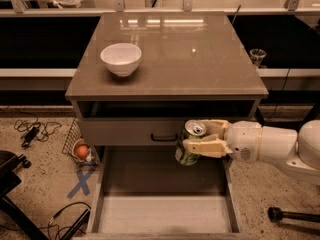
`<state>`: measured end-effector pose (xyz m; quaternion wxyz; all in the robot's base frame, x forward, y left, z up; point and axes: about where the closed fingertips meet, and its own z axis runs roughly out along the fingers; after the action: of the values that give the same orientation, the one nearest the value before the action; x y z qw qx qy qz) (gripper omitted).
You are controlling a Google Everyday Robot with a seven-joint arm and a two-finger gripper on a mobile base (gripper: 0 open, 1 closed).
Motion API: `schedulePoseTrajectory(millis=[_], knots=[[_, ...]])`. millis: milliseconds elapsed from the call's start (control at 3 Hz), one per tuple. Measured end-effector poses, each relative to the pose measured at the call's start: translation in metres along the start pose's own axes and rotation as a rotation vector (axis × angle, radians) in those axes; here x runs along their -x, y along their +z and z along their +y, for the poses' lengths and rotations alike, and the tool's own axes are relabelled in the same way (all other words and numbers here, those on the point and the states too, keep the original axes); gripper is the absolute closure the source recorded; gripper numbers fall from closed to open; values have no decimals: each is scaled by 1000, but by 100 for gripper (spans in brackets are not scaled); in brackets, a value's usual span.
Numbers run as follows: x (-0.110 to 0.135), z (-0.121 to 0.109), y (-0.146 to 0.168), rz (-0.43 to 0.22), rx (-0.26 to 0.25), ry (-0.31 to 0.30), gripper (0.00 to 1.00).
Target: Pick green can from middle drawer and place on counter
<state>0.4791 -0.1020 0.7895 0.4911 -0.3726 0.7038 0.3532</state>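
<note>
My gripper (196,138) comes in from the right on a white arm and is shut on the green can (189,145), held tilted with its silver top up. The can hangs above the back right of the open middle drawer (165,211), in front of the shut drawer front with the black handle. It is below the level of the counter (200,59), just under the counter's front edge.
A white bowl (121,59) stands on the counter's left side. A wire basket with an orange ball (81,151) sits on the floor left of the cabinet, with cables and a blue tape cross nearby. A black stand foot (290,215) lies at the lower right.
</note>
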Motion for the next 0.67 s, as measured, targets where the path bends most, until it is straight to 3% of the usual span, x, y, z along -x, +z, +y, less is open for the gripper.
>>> schedulePoseTrajectory(millis=[333,667], knots=[[0,0,0,0,0,0,100],[27,-12,-1,-18,-17,22,100]])
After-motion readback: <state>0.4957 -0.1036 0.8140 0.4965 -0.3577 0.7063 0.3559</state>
